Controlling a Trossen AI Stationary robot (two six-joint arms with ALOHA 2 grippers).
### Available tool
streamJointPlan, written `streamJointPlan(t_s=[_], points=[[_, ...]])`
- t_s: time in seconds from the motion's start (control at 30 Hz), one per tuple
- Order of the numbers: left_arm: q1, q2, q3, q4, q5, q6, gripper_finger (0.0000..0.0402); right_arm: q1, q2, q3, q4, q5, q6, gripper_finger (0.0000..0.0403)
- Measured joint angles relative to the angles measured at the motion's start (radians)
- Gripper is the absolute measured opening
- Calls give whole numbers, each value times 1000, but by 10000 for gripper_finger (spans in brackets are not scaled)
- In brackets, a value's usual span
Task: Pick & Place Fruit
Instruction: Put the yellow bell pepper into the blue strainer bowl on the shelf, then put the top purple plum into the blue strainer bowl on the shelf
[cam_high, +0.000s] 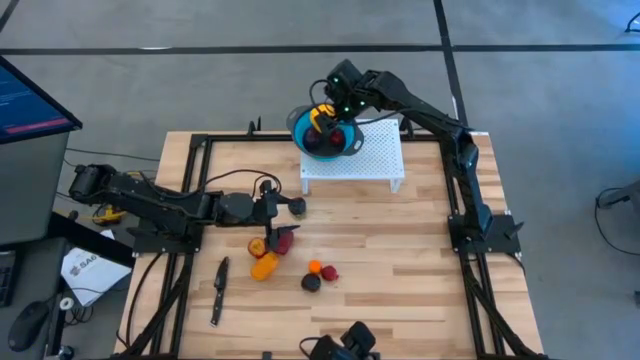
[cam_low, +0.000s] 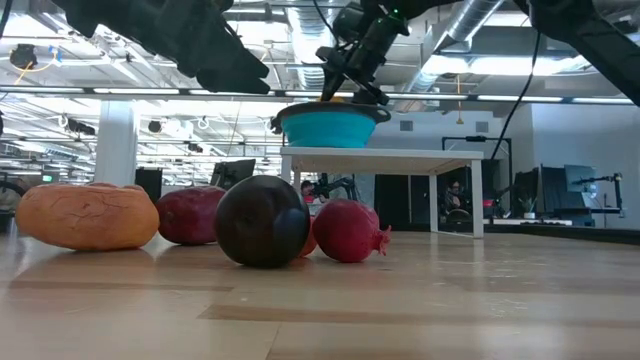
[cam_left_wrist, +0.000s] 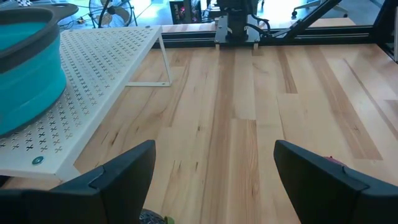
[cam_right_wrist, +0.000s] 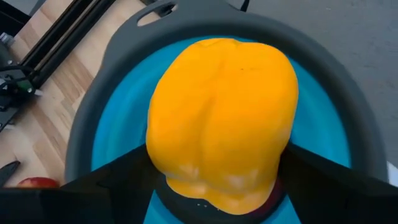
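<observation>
Yellow toy pepper (cam_right_wrist: 221, 118), smooth, light plastic, spans the right gripper (cam_right_wrist: 217, 180) fingers over the blue bowl (cam_right_wrist: 93, 124); left gripper (cam_left_wrist: 214, 180) wide, empty.

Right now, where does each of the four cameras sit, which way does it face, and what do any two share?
High view: overhead, slanting down on the table; both arms show.
Low view: at tabletop height, level across the loose fruit toward the blue bowl; arms enter from above.
Left wrist view: on the left arm, facing bare boards and the white rack; left tool open.
Right wrist view: on the right arm, above the bowl; right tool flanks a yellow fruit.
Shared: all four views show the blue bowl.
</observation>
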Motion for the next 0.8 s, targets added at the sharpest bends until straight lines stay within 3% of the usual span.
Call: streamJointPlan(t_s=[0.3,0.47,0.8], points=[[0,0,0,0,0,0,319,-4,-1,-12,22,16,13,358],[0,0,0,0,0,-3,319,4,-1,-14,41,82,8,348],[0,0,0,0,0,-3,319,58,-10,39,78,119,-58,325]])
